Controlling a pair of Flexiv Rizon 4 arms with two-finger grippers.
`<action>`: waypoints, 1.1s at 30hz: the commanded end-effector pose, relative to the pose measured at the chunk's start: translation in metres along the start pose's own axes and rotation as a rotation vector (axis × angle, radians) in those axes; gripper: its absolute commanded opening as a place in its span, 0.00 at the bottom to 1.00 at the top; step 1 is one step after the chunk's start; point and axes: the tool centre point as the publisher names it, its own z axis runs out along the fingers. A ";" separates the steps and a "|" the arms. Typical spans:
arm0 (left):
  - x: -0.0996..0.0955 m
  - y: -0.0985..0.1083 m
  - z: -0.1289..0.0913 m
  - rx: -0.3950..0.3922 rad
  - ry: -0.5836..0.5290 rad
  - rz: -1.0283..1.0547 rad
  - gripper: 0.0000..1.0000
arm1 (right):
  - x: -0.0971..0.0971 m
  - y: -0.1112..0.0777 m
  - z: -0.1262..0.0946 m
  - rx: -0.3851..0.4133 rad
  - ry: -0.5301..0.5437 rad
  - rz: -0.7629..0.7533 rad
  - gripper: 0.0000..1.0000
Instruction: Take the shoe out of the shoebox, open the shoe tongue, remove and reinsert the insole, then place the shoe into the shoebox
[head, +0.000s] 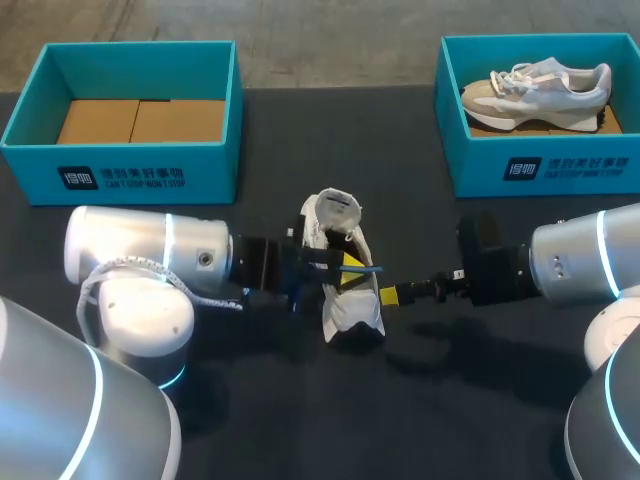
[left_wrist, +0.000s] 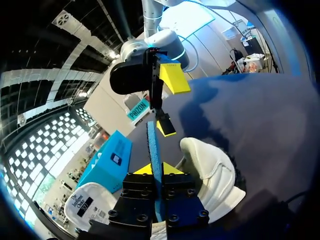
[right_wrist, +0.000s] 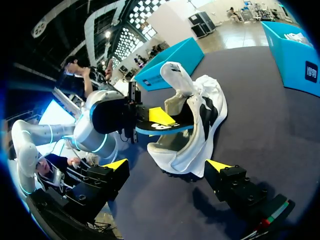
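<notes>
The white shoe (head: 342, 270) sits mid-frame on the dark surface (head: 200, 420). The left jaws pinch the blue insole (head: 360, 268) partly inside it, likely steering it. The right jaws are spread just beside it, probably to steady it.

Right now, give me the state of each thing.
Shoe: on table, tongue pulled open
Insole: partly inside shoe
Left hand: shut on insole
Right hand: open, beside shoe
Left shoebox: open, no shoe inside
Right shoebox: open, second shoe inside
</notes>
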 end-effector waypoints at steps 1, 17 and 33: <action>-0.001 0.009 0.005 -0.005 0.008 0.004 0.00 | 0.002 0.001 0.003 0.003 -0.009 0.002 1.00; -0.003 0.012 -0.001 -0.020 -0.027 -0.006 0.71 | 0.002 0.001 0.003 0.003 -0.009 0.002 1.00; 0.001 -0.002 0.005 0.026 -0.006 0.001 0.00 | 0.002 0.001 0.003 0.003 -0.009 0.002 1.00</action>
